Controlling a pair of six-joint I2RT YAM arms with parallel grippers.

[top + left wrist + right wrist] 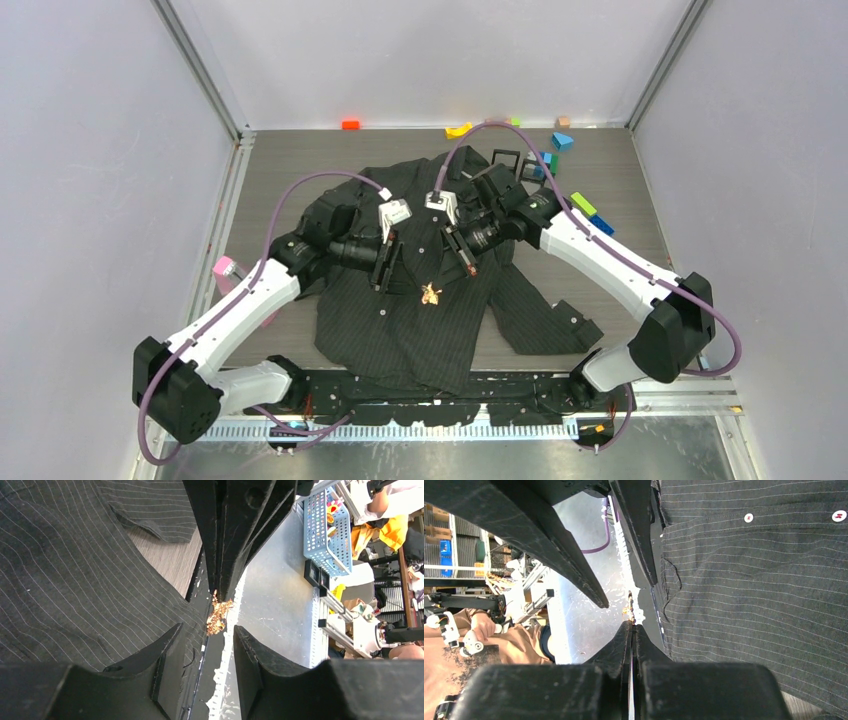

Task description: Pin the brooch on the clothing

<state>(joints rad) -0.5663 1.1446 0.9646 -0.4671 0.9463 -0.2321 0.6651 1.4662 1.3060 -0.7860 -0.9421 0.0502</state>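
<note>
Broadly, the grey wood-grain tabletop (290, 170) carries a dark charcoal pinstriped button-up shirt (400, 335). It is spread flat with its long axis running far to near, collar end toward the back wall and hem toward the arm bases, the hem drifting a little leftward. Both wrists lie over its chest and collar, hiding that part from overhead. One sleeve is folded at the near right. Close up, the cloth shows fine pale stripes and small white buttons (749, 517).

The right gripper (632, 627) has its black fingers pressed together, clamped at the tips on a small gold-coloured, lumpy metal brooch (218, 616). The left gripper (208, 629) faces it with fingers apart, one on each side of the brooch, apparently not touching it.

Seen from above, the brooch sits over the shirt front between the two grippers. Its long axis continues the line of the right fingers, pointing into the left gripper's gap. Its pin and clasp are too small to make out, and it is held clear of the cloth.
</note>
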